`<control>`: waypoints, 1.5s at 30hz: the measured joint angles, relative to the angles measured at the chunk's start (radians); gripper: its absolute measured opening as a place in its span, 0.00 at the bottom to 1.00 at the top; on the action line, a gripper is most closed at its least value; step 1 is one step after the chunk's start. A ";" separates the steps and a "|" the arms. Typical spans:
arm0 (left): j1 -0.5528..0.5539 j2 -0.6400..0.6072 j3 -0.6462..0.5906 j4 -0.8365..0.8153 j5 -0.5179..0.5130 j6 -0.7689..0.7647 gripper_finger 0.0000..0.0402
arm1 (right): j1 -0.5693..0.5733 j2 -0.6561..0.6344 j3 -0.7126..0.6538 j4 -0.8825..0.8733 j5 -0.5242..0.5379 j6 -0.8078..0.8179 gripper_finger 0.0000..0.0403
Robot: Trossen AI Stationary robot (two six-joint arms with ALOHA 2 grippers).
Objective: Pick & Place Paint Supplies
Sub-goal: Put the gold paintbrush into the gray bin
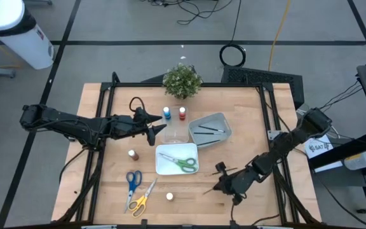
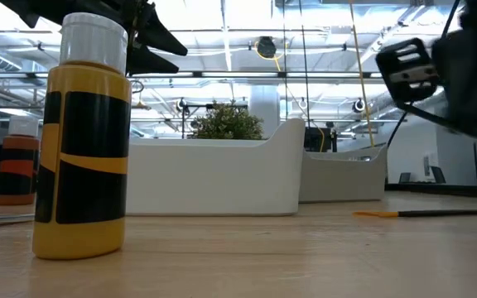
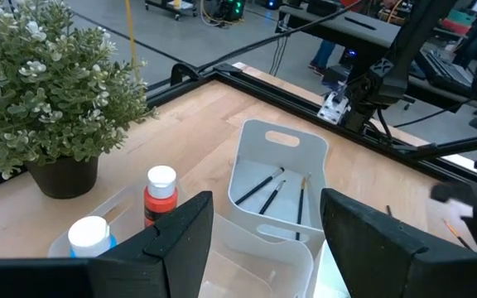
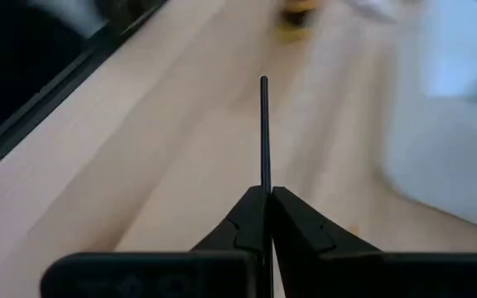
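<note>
My right gripper (image 1: 220, 186) (image 4: 265, 194) is shut on a thin dark brush (image 4: 264, 132) near the table's front right. A brush with an orange tip (image 2: 421, 213) shows at table level; whether it is the held one, I cannot tell. My left gripper (image 1: 159, 131) (image 3: 263, 248) is open and empty above the clear tray (image 1: 175, 132), where a blue bottle (image 1: 167, 113) and a red bottle (image 1: 182, 113) stand. A brown bottle (image 1: 133, 154), a yellow bottle (image 1: 169, 197) (image 2: 85, 141), blue scissors (image 1: 132, 180) and yellow scissors (image 1: 141, 201) rest on the table. My right gripper pinches the brush partway along between its two fingertips. The brush runs straight on from the fingers, along them, over the table top. Whether its free end (image 4: 264, 81) touches the table, I cannot tell.
A grey tray (image 1: 224, 121) (image 3: 259, 132) holds several brushes. A white tray (image 1: 164, 166) holds green scissors (image 1: 184, 163). A potted plant (image 1: 182, 81) (image 3: 44, 91) stands at the far edge. Bare wood lies between the white tray and my right gripper.
</note>
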State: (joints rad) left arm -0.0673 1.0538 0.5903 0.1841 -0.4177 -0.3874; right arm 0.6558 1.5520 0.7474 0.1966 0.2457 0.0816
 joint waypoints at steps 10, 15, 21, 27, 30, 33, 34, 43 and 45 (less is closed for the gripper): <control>0.000 0.000 0.000 -0.001 0.000 0.008 0.59 | -0.069 -0.021 0.000 0.010 -0.012 0.111 0.21; 0.000 0.000 0.000 -0.001 0.000 0.009 0.59 | -0.075 -0.021 0.001 -0.003 -0.012 0.115 0.26; 0.000 0.000 0.000 -0.001 0.000 0.009 0.59 | -0.074 -0.017 -0.008 -0.126 -0.012 0.150 0.31; 0.000 0.000 0.000 -0.001 0.000 0.009 0.59 | -0.062 -0.018 -0.090 -0.140 -0.016 0.253 0.33; 0.000 0.000 0.000 -0.001 0.000 0.009 0.59 | -0.063 -0.017 -0.143 -0.109 -0.015 0.301 0.33; 0.000 0.000 0.000 0.000 0.000 0.009 0.59 | -0.059 -0.018 -0.185 -0.017 -0.033 0.307 0.33; 0.000 0.000 0.000 0.000 0.000 0.008 0.59 | -0.058 -0.018 -0.194 0.005 -0.049 0.303 0.33; 0.000 0.000 0.000 0.000 0.000 0.009 0.59 | -0.037 -0.025 -0.191 0.023 -0.088 0.311 0.32; 0.000 0.000 0.000 0.000 0.000 0.009 0.59 | -0.031 -0.025 -0.176 0.024 -0.089 0.310 0.32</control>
State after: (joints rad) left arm -0.0669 1.0538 0.5903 0.1837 -0.4179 -0.3780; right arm 0.6245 1.5269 0.5718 0.2201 0.1568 0.3919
